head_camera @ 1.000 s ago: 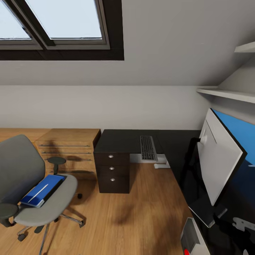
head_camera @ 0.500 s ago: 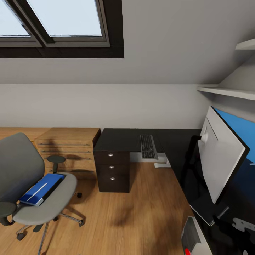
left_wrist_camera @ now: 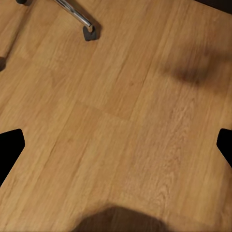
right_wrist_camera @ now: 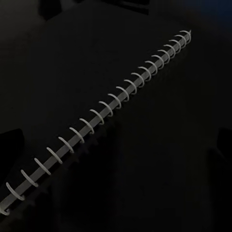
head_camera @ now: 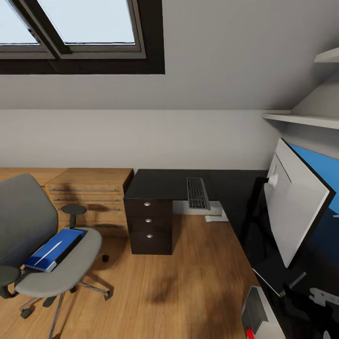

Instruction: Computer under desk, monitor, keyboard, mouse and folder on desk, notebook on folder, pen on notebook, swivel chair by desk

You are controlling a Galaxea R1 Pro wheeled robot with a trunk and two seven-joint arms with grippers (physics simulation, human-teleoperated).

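Note:
The grey swivel chair (head_camera: pixel 28 226) stands on the floor at the left, apart from the desk (head_camera: pixel 157 184). The blue folder (head_camera: pixel 56 248) lies on its seat with a thin white stick along it, perhaps the pen. The keyboard (head_camera: pixel 197 193) rests on the black desk top. At the right, the monitor (head_camera: pixel 295 207) shows its pale back. The computer (head_camera: pixel 256 314) with its red light sits at the bottom right. My left gripper (left_wrist_camera: pixel 116 147) hangs open over bare floor near a chair castor (left_wrist_camera: pixel 89 33). My right gripper (right_wrist_camera: pixel 116 145) is open above the black spiral-bound notebook (right_wrist_camera: pixel 96 123).
A low light-wood cabinet (head_camera: pixel 89 193) stands against the wall between chair and desk. Black drawers (head_camera: pixel 148 226) with silver knobs sit under the desk's left end. White shelves (head_camera: pixel 301 120) jut from the right wall. Wood floor (head_camera: pixel 179 282) lies open between chair and desk.
The whole head view has drifted slightly, so the camera moved. The chair, folder, keyboard and monitor keep their places relative to each other.

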